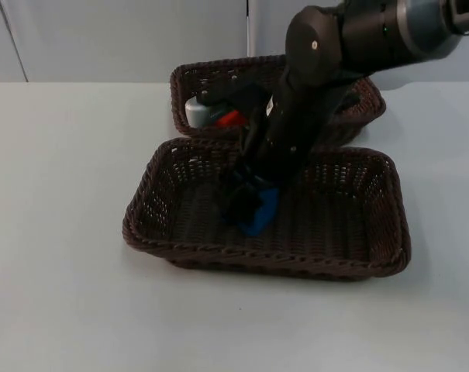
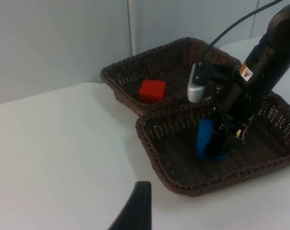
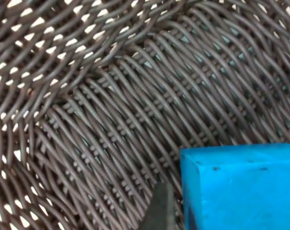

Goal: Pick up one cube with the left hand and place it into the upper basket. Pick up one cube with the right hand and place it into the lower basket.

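Blue cube [image 1: 259, 214] sat low inside the lower basket [image 1: 374, 263], about mid-floor, slightly toward the side facing the upper basket; the right gripper [image 1: 248, 208] was opening to let go of it, black fingers on opposite faces as seen from the left wrist view, cube [image 2: 205, 139] at or just above the weave, contact with the floor hard to tell. In the right wrist view the cube [image 3: 240, 187] had crisp flat faces and sharp edges with a fingertip just beside it, wicker floor [image 3: 111, 96] right behind it. Judged: rigid, light, smooth-sided block, not fragile, slightly slippery; best held on two parallel flat faces near the middle, not on corners. The release step was under way; the woven floor is uneven, so the cube could tip a bit on landing. Red cube [image 2: 152, 90] already lay in the upper basket [image 2: 117, 79], which touched the lower basket's far rim. Left gripper [image 2: 135, 211] waited off to the side of the lower basket over the white table [image 1: 63, 294], well apart from it; could not tell if its fingers were apart or closed.
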{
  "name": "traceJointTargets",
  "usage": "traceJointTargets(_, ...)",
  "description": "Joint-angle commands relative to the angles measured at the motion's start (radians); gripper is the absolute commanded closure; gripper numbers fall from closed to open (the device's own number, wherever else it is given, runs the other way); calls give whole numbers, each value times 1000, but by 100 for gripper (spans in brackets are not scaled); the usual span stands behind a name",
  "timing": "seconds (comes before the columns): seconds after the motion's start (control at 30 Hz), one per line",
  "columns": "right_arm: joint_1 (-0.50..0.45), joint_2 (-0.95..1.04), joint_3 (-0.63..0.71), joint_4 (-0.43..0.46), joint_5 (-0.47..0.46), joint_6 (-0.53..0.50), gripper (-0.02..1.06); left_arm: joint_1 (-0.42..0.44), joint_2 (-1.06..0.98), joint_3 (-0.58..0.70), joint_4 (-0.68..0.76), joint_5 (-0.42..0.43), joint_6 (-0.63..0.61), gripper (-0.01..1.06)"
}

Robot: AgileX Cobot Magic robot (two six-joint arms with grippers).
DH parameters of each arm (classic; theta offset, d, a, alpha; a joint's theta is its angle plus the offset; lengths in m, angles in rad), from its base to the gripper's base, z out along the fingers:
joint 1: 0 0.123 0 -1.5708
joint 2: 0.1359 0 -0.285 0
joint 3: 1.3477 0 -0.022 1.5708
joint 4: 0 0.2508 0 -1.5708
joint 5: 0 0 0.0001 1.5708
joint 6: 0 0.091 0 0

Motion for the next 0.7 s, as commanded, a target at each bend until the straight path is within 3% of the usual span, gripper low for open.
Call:
traceJointTargets(0.0,4,-28,-5,-1,1,3,33,-3,-8,5,6,-5,-7,16)
traceJointTargets(0.23,4,-124,-5,-1,19,3,34,-3,-8,5,6,-5,-7,16)
traceJointTargets(0.67,4,-303,-5,2,149,10,34,-3,-8,5,6,-5,-7,16)
